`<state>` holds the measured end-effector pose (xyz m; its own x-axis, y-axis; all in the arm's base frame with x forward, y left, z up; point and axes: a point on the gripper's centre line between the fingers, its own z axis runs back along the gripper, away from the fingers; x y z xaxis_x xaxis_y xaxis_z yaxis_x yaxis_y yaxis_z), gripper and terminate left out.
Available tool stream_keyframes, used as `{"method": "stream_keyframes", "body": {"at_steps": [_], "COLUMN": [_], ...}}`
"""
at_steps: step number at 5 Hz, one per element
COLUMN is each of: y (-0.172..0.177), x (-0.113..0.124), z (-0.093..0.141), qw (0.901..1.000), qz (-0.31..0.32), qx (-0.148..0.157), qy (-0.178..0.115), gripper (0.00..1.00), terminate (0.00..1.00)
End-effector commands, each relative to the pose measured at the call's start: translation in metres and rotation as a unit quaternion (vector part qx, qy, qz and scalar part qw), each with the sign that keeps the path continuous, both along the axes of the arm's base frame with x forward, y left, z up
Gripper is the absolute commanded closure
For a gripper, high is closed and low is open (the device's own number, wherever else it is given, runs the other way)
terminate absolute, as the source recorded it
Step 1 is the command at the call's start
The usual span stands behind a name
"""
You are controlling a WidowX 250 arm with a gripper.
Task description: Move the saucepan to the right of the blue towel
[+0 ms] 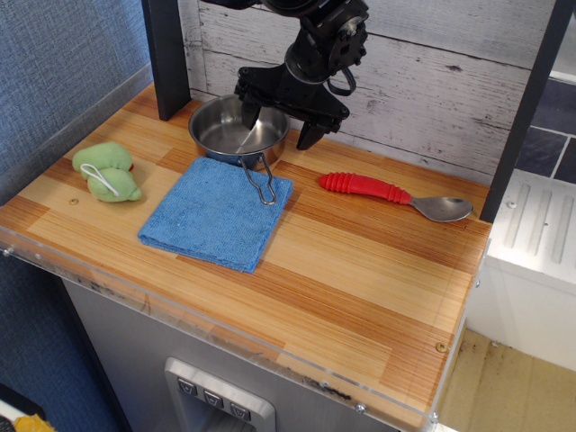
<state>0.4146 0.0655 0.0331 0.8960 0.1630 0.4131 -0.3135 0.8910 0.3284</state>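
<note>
My gripper point(280, 126) hangs spread wide over the saucepan's point(236, 129) right rim, gripping nothing; its wire handle lies on the blue towel point(216, 212).

Green stuffed toy point(107, 171) at counter's left, red-handled spoon point(394, 195) at right, wooden countertop point(360, 279)
</note>
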Motion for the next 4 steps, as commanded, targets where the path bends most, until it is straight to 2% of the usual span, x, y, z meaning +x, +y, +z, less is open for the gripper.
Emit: {"method": "stream_keyframes", "body": {"at_steps": [1,4], "y": [0.008,-0.003], "x": [0.004,0.0], "z": [0.008,0.012], "qw": [0.9999,0.9998], "qz": [-0.002,-0.015], "qx": [0.011,0.013], "qy": [-0.004,0.008], "gripper": [1.0,1.0], "terminate": [0.0,0.0]}}
